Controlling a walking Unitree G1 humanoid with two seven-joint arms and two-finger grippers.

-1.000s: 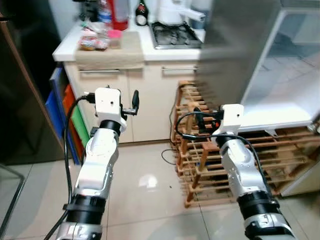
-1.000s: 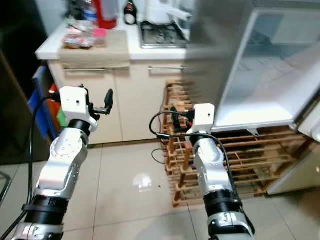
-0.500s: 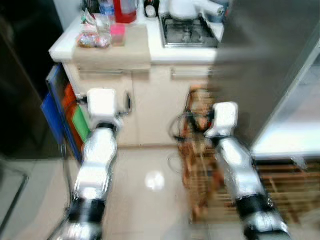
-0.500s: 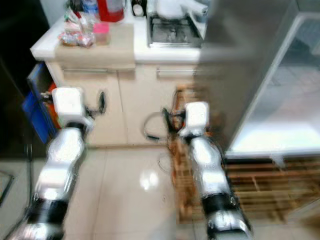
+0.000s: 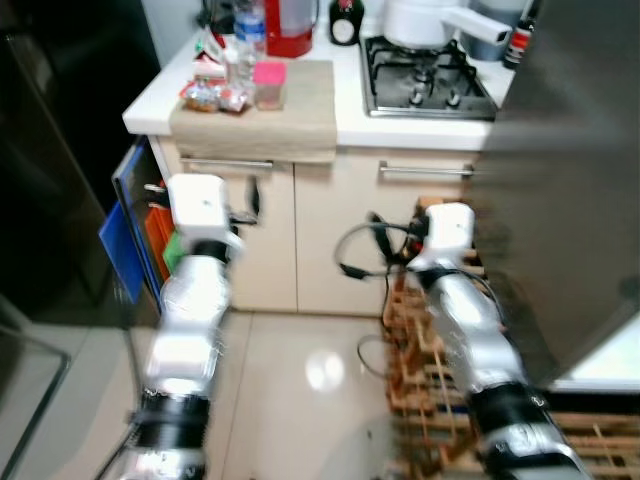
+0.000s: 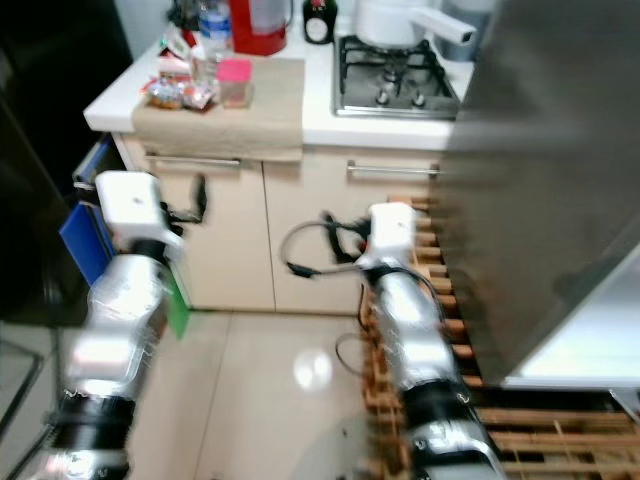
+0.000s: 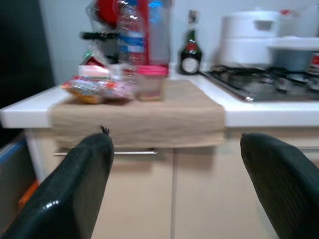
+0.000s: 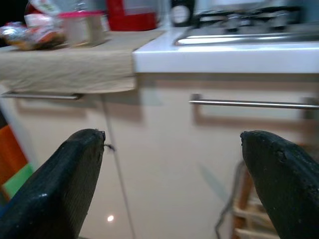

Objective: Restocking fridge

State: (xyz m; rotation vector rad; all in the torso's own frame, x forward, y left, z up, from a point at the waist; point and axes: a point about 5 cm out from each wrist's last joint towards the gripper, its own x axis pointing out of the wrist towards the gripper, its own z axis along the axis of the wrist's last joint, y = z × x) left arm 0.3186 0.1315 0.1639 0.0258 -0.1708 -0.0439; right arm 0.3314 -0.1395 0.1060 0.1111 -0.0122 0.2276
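The grey fridge door [image 5: 570, 170] stands open on my right. Ahead is a white counter [image 5: 350, 105] with a beige cloth [image 5: 270, 115]. On the cloth sit a pink-lidded tub [image 5: 268, 84], a snack packet [image 5: 212, 97] and a water bottle [image 7: 130, 42]. My left gripper [image 7: 174, 135] is raised in front of the cupboard doors below the cloth, open and holding nothing. My right gripper [image 8: 173, 134] is open too, held before the cupboard under the hob, nothing between its fingers.
A red jug [image 5: 290, 20], a dark bottle [image 5: 346, 22], a gas hob [image 5: 425, 85] and a white pot [image 5: 415, 18] stand further back on the counter. A wooden rack [image 5: 440, 390] is on the floor under the fridge door. Blue boards [image 5: 125, 215] lean left of the cupboard.
The camera has swung left and nearer the counter; the fridge's white inside has slid mostly out of view to the right. Both arms keep the same raised pose, fingers apart.
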